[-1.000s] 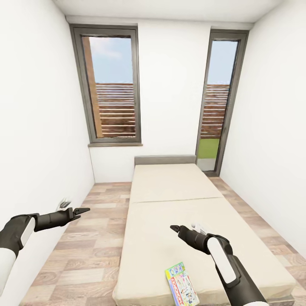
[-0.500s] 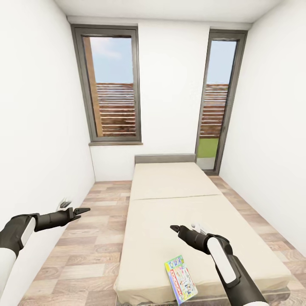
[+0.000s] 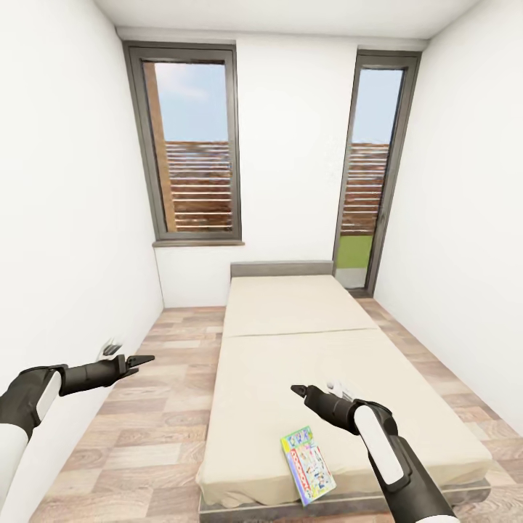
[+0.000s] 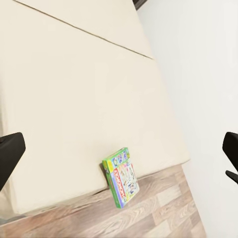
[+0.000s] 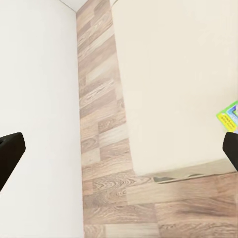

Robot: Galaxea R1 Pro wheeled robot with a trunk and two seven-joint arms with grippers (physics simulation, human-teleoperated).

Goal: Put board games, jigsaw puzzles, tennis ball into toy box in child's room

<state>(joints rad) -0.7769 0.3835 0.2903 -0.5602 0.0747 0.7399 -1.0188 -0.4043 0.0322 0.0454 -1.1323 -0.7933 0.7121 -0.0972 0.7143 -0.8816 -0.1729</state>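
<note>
You are facing the bed (image 3: 290, 341), whose beige mattress is running away from you toward the grey headboard under the windows (image 3: 192, 145). One board game (image 3: 308, 465), green-edged and pale blue, is lying flat at the bed's near edge, slightly left of its middle and slightly overhanging. Your left tool (image 3: 138, 360) is hovering over the wood floor (image 3: 138, 436) beside the bed, fingers spread. Your right tool (image 3: 298, 391) is hanging above the mattress beyond the game, fingers spread too, holding nothing.
</note>
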